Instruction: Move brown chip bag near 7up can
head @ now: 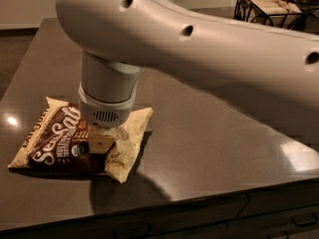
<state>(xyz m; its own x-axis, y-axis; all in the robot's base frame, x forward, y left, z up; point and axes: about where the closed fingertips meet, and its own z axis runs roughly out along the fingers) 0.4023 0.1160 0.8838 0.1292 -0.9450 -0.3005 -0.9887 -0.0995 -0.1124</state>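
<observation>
The brown chip bag (55, 143) lies flat on the dark countertop (209, 133) near the front left corner. It is cream-yellow with a dark brown front panel and white "Sea Salt" script. My gripper (102, 144) points down at a slight tilt under the thick white wrist (107, 96) and is down on the right half of the bag, covering part of it. The 7up can is not in view; the big white arm (199, 49) hides much of the back of the counter.
A black wire basket (266, 6) with pale contents stands at the back right. The counter's front edge (199, 195) runs just below the bag, with drawer fronts under it. The counter's left edge is close to the bag.
</observation>
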